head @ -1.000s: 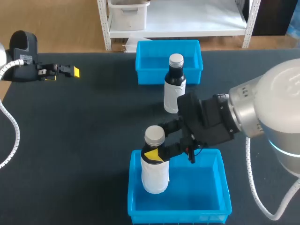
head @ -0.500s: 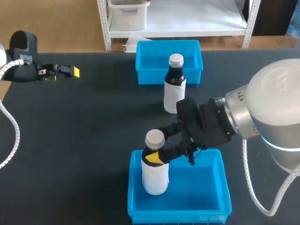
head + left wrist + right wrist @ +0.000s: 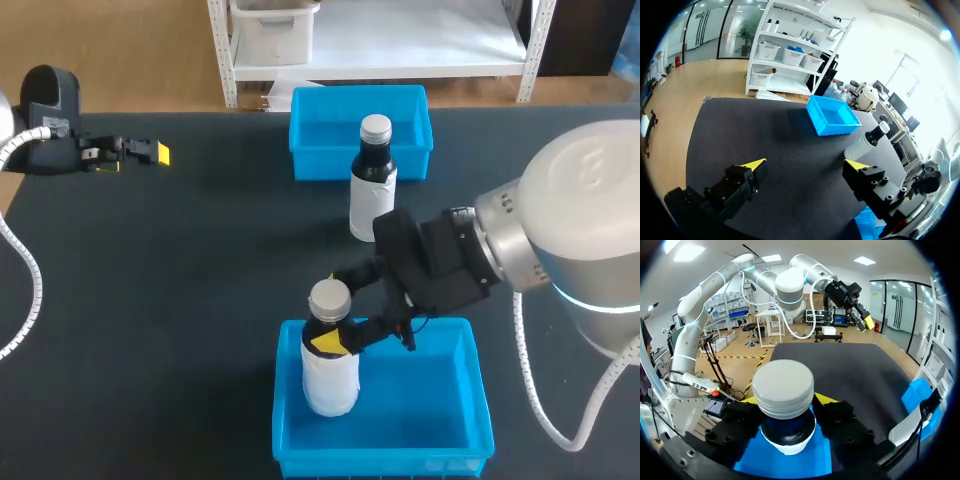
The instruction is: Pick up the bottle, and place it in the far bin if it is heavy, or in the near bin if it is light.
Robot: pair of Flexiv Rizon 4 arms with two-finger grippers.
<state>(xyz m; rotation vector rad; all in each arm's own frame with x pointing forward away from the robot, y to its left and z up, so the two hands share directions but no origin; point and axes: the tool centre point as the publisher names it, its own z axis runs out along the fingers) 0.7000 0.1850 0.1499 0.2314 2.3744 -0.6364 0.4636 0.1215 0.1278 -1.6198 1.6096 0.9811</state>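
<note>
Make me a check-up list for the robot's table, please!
Surface: dark table, flat.
Job's things: first bottle upright inside near bin, at its left side; second bottle standing just before far bin, which holds nothing.
Clutter: nothing seen.
Grippers: right gripper opening around first bottle's neck; left gripper open, holding nothing, at the table's far left.
Cables: white cables hang by both arms, clear of the bins.
Surroundings: white metal shelf unit with a white bin, beyond the table's far edge.

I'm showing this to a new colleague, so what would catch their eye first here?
The right pincer is letting go of the neck of a dark, white-labelled, grey-capped bottle inside the near blue plastic bin. A matching second bottle stands just before the far blue plastic bin, and the left pincer hangs open at the far left.
</note>
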